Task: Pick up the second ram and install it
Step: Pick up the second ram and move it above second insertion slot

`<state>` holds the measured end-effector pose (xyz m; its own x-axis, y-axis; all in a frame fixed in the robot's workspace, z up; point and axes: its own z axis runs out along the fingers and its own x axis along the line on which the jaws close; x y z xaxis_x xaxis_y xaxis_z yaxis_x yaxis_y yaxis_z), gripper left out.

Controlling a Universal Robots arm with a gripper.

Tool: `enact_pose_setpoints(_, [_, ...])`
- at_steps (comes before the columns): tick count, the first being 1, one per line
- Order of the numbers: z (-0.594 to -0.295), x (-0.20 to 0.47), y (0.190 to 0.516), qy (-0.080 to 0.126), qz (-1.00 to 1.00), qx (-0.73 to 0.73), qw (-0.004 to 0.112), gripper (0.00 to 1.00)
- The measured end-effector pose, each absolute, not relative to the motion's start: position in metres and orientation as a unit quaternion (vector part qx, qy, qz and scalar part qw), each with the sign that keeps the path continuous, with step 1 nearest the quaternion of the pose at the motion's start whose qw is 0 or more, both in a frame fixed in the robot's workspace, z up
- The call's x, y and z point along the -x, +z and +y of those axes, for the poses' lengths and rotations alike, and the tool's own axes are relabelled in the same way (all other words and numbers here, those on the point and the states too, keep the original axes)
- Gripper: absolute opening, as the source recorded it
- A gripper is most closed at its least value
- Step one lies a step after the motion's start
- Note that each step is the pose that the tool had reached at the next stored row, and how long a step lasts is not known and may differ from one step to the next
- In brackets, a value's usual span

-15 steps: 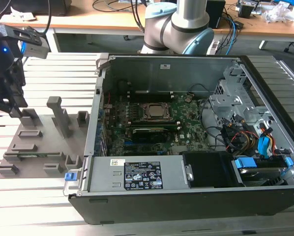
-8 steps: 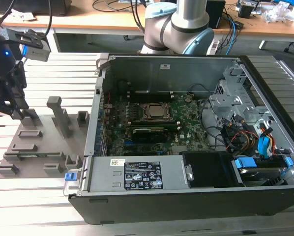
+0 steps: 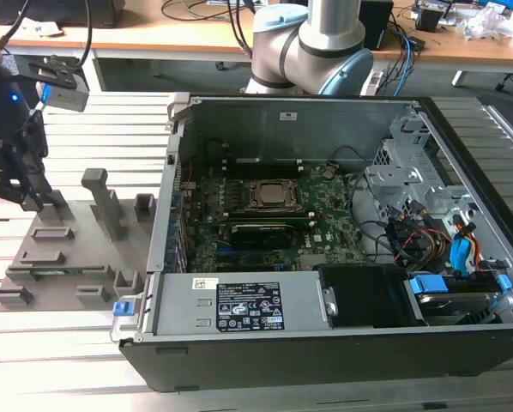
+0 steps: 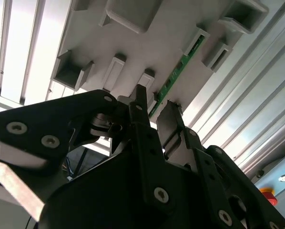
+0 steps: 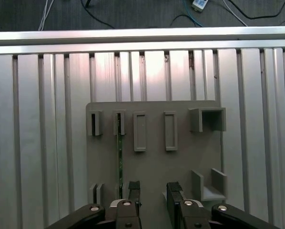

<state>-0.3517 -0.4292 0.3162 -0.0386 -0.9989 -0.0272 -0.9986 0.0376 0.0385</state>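
The second ram (image 4: pixel 181 64) is a slim green strip standing on edge in the slots of a grey holder plate (image 5: pixel 152 157). In the first wrist view the ram (image 5: pixel 118 152) shows as a thin line just outside one fingertip (image 5: pixel 133 187), not in the gap. My gripper (image 5: pixel 153 187) hangs part open well above the plate with nothing between its fingers. In the exterior view the gripper (image 3: pixel 16 184) is at the far left over the holder plate (image 3: pixel 68 249), well away from the open computer case (image 3: pixel 325 232).
The case lies open with its motherboard (image 3: pixel 265 219), processor socket (image 3: pixel 274 195) and cables (image 3: pixel 411 236) exposed. Raised grey blocks (image 3: pixel 102 197) stand on the holder plate. The table is of ribbed aluminium rails (image 5: pixel 37 119). The arm's base (image 3: pixel 308 43) stands behind the case.
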Motion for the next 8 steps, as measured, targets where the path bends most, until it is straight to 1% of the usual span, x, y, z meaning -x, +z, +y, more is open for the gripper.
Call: enact_pose_setpoints(8, [-0.4292,0.3517,0.3116,-0.023,-0.72,-0.693,0.004,0.36])
